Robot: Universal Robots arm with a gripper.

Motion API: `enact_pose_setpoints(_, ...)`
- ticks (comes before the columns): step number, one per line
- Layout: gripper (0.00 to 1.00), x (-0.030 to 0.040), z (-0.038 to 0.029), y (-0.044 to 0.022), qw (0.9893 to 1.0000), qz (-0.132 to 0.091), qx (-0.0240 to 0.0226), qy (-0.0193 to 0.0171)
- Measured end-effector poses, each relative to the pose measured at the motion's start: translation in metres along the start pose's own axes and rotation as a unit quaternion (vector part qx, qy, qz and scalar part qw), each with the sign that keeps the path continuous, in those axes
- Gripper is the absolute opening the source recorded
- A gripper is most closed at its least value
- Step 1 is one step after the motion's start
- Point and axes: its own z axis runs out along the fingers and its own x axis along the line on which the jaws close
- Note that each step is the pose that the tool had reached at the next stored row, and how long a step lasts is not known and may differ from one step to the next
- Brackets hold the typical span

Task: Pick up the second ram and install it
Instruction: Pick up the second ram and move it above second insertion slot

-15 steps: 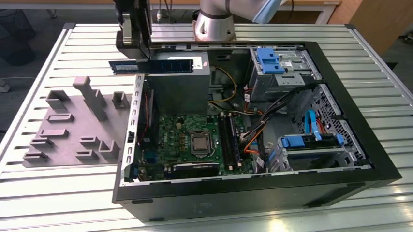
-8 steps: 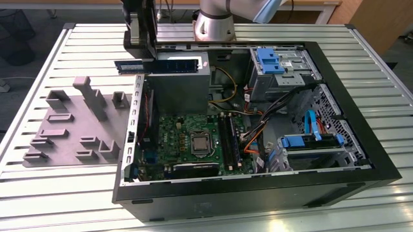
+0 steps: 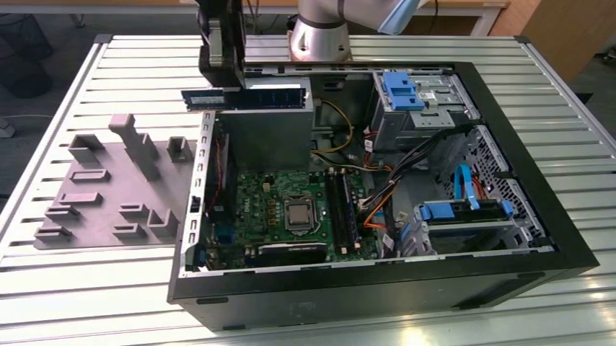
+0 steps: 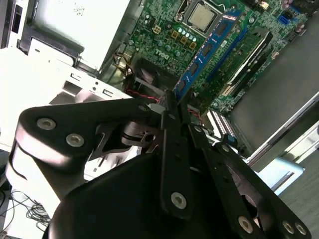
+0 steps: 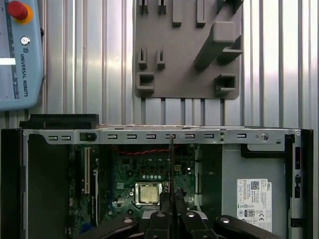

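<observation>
jaws clamped on the second ram [image 4: 204,51] over the open computer case [image 3: 385,288]; best kept level, parallel to the memory slots [image 3: 339,207].

Counts: one ram stick [image 3: 274,96], one gripper [image 3: 225,92], one open computer case [image 3: 385,292], one motherboard [image 3: 258,196], one processor [image 3: 299,214], one grey fixture plate [image 3: 97,173], one teach pendant [image 5: 20,59], one slatted table [image 3: 86,292].

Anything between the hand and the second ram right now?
Nothing. In the second wrist view the hand is clamped straight onto the second ram, a thin blue memory stick with black chips.
</observation>
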Motion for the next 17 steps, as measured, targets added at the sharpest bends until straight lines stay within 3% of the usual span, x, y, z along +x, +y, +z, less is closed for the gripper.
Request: enact_pose_setpoints(17, 0.14, -0.0005, -0.0001, -0.0247, 1.0, 0.0, 0.0, 0.0)
